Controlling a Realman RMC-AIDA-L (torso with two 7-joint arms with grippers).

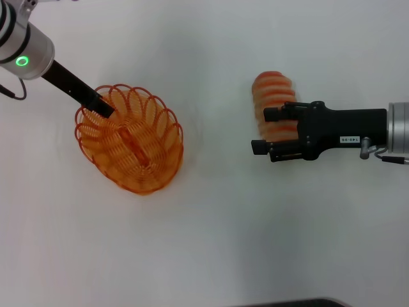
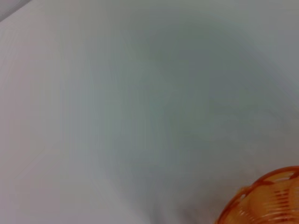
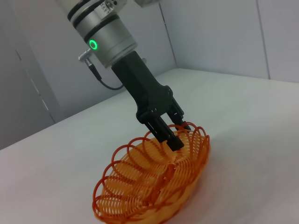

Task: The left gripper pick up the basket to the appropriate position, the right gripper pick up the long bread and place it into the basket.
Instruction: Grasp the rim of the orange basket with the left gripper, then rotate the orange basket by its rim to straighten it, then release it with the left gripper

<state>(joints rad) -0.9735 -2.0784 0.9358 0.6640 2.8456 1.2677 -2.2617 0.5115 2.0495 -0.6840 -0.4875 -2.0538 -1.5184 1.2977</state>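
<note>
The orange wire basket [image 1: 137,150] sits on the white table, left of centre. My left gripper [image 1: 102,107] reaches down from the far left and is closing on the basket's far-left rim. The right wrist view shows this gripper [image 3: 172,137] still partly open at the rim of the basket [image 3: 140,186]. An edge of the basket [image 2: 266,200] shows in the left wrist view. The long bread [image 1: 273,94], striped orange and tan, lies right of centre. My right gripper [image 1: 265,131] is open over the bread's near end. One finger is above the loaf and the other is just past its end.
The white table top [image 1: 211,243] stretches between the basket and the bread and across the front. A dark edge [image 1: 287,303] shows at the bottom of the head view. Grey walls stand behind the table in the right wrist view.
</note>
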